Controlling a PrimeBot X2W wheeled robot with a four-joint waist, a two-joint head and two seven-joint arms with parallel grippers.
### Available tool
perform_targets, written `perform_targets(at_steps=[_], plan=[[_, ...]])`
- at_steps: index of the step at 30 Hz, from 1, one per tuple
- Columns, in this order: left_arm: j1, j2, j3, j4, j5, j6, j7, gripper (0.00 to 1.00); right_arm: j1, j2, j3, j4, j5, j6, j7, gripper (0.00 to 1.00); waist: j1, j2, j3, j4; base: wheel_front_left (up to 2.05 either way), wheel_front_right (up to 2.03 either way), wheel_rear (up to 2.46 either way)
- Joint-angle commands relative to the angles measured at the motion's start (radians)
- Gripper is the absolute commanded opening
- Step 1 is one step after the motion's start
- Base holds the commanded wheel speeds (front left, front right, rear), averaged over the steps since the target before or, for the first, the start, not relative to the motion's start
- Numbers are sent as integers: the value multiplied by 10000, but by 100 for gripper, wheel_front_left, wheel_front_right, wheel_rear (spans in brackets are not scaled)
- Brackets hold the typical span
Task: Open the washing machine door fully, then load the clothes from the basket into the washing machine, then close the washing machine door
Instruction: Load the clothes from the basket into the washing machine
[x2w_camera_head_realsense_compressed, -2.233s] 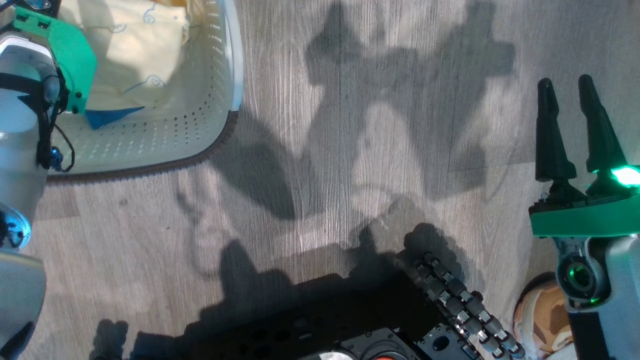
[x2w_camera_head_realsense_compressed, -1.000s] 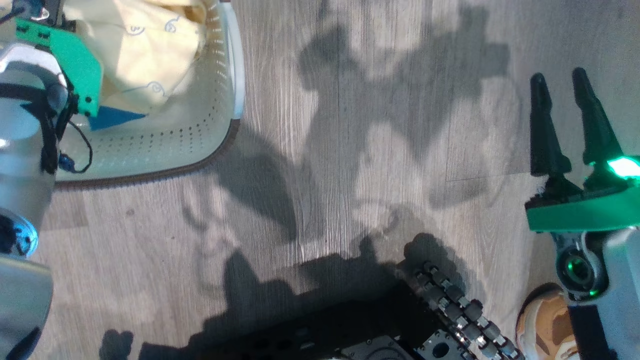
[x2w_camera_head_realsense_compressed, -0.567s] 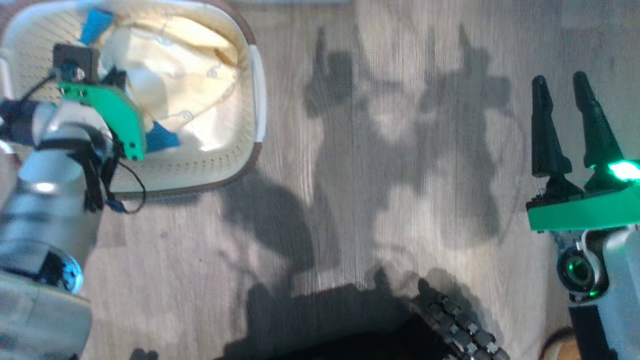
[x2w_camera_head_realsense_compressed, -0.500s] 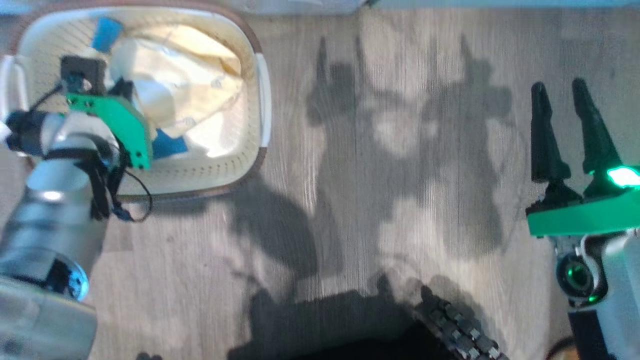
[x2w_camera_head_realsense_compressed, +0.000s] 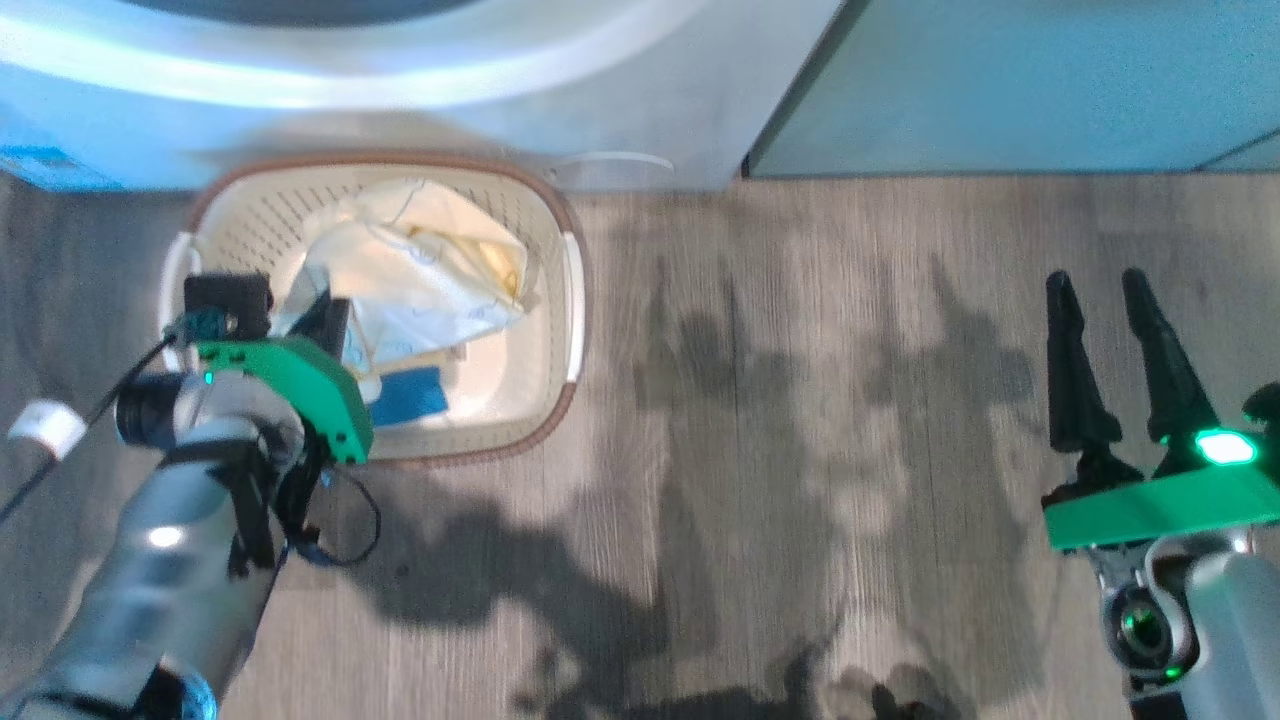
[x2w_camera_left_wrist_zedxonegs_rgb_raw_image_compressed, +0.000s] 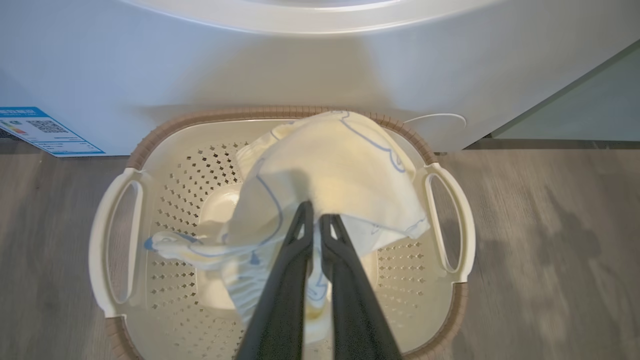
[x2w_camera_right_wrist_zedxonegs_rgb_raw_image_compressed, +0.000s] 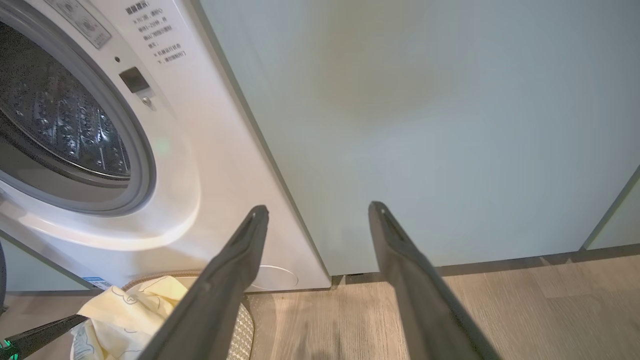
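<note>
The clothes (x2w_camera_left_wrist_zedxonegs_rgb_raw_image_compressed: 330, 170): we record pale yellow cloth with thin blue outline prints. One fold is drawn up into a peak over the basket (x2w_camera_left_wrist_zedxonegs_rgb_raw_image_compressed: 195, 170) and the rest hangs down inside it. In the head view we also note a bright blue piece (x2w_camera_head_realsense_compressed: 405, 395) low in the basket, on the side nearest the robot.

Holder: the left gripper (x2w_camera_left_wrist_zedxonegs_rgb_raw_image_compressed: 315, 215). Its two dark fingers are pressed nearly together, and their tips are buried in the yellow fold and pinching it.

Container: the basket is cream plastic with perforated walls, a brown rim and a white handle at each end. It stands on the floor (x2w_camera_head_realsense_compressed: 800, 400), with its far rim just beside the foot of the washing machine (x2w_camera_left_wrist_zedxonegs_rgb_raw_image_compressed: 250, 65). We cannot tell whether the two touch.

Surroundings: the washing machine is white. In the right wrist view we list its grey-rimmed round opening with the steel drum (x2w_camera_right_wrist_zedxonegs_rgb_raw_image_compressed: 55, 115) visible inside. A blue sticker (x2w_camera_left_wrist_zedxonegs_rgb_raw_image_compressed: 45, 131) sits low on its front. A pale green cabinet (x2w_camera_right_wrist_zedxonegs_rgb_raw_image_compressed: 425, 125) adjoins the machine. The floor is grey wood-grain and crossed by the robot's shadows.

Second tool: the right gripper (x2w_camera_head_realsense_compressed: 1100, 285) has its fingers spread wide and holds nothing. It hangs over bare floor, well apart from the basket.
</note>
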Motion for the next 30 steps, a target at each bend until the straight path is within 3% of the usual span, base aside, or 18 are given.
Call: perform_targets(at_steps=[1, 11, 30], plan=[[205, 445, 396, -346, -142, -10, -106, 0, 230, -177, 132, -240, -1, 2, -67, 100, 1, -1, -537, 121, 0, 0, 0], [2238, 431, 1652, -2306, -12, -9, -107, 0, 930, -259, 170, -68, 4, 2, -67, 100, 1, -1, -1910, 360, 0, 0, 0], [5963, -349, 3970, -6477, 935, 386, -108, 0, 2126, -353, -61, 28, -37, 2, -67, 100, 1, -1, -4103, 745, 0, 0, 0]])
